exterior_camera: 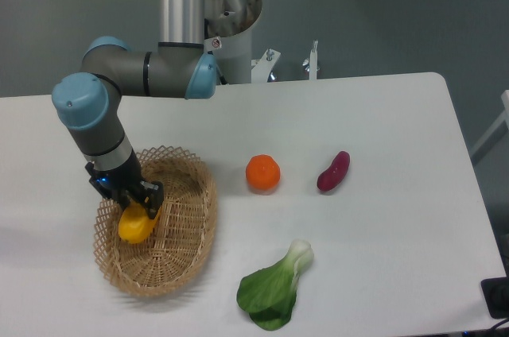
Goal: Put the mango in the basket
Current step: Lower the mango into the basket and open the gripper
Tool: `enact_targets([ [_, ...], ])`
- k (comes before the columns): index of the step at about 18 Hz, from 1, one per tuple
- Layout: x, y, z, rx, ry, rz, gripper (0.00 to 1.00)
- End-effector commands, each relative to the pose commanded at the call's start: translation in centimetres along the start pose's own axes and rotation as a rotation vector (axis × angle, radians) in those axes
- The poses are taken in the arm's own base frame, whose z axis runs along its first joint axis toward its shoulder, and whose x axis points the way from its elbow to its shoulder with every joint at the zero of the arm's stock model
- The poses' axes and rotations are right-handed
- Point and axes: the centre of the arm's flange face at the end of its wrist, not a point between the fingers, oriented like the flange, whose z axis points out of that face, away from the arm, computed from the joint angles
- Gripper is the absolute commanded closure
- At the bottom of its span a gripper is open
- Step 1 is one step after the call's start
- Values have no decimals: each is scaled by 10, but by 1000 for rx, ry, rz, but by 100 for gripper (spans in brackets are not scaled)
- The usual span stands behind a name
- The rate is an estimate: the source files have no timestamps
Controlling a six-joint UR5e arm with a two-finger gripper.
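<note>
— So, starting at the left of the frame, what is there?

— A wicker basket (171, 253) lies on the white desk (382, 114), in the lower left. It is oval and shallow, with an open lattice rim. Over its upper left part hangs the gripper (135, 208), at the end of a grey arm (95, 130) with blue joint caps that comes down from the upper left of the frame.

— And the gripper, how does it stand?

— Its two dark fingers are pinched on the mango (137, 224), one on each side of the fruit's upper end. The mango is yellow shading to orange, and it sits inside the basket's rim, toward the left wall. Whether it rests on the woven bottom or hangs just above it, I cannot tell from this view.

— What comes next, moving right?

— Near the middle of the frame, a round orange (262, 172) sits on the desk, apart from the basket. Below it and a little to the right, near the bottom edge, lies a leafy green vegetable (274, 285) with a pale stalk end pointing up and right.

— Anything further right?

— A dark red oblong vegetable (333, 171) lies tilted on the desk, level with the orange and well apart from it. At the bottom right corner a small dark object (497, 296) shows at the desk's edge; it is cut off by the frame.
</note>
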Motion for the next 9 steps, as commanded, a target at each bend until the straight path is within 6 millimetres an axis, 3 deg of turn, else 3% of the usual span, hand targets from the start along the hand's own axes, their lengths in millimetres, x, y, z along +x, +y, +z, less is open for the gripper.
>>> enact_targets([
  [4,-1,-1,-2,4,-3,-2,1],
  [9,-4,-2,-6,12,-7,-5,0],
])
